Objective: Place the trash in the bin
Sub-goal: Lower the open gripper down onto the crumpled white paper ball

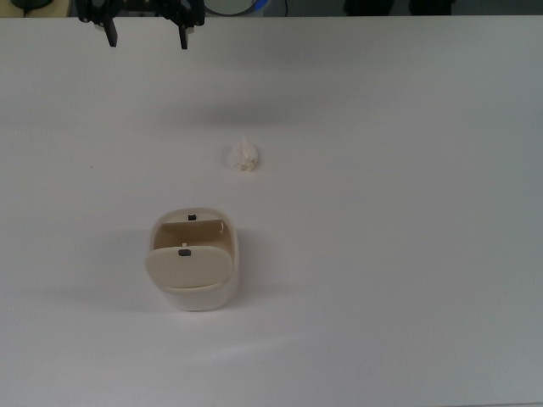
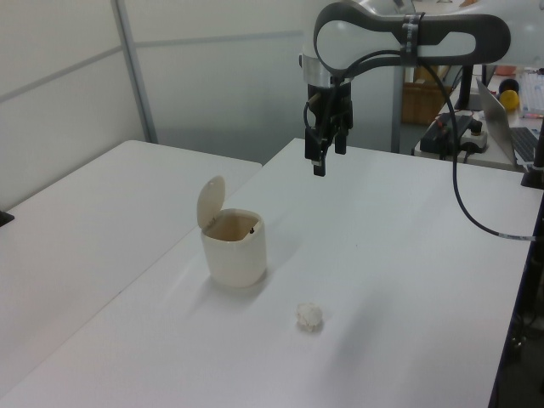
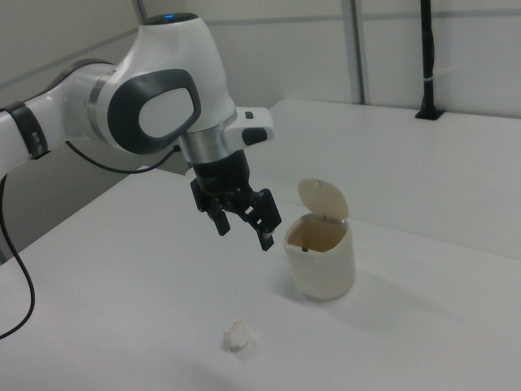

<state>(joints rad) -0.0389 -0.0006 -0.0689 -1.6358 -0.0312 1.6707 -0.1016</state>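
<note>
1. The trash, a lumpy off-white wad, lies alone on the white table, a little above and left of the middle of the top view. In the left view it sits low and just right of centre; in the right view it is near the bottom edge, left of centre.
2. The bin stands upright below the wad and toward the top view's left, clearly apart from it. Its flap lid is swung up, so the cream inside is open to sight, and small dark marks show on the lid and the inner wall.
3. The gripper hangs in the air at the upper left edge of the top view, well apart from both wad and bin. Its two dark fingers are spread wide with nothing between them; they point down at the table.
4. The white and grey arm reaches in from the upper right of the left view, and from the upper left of the right view.
5. A black cable droops from the arm at the left view's right.
</note>
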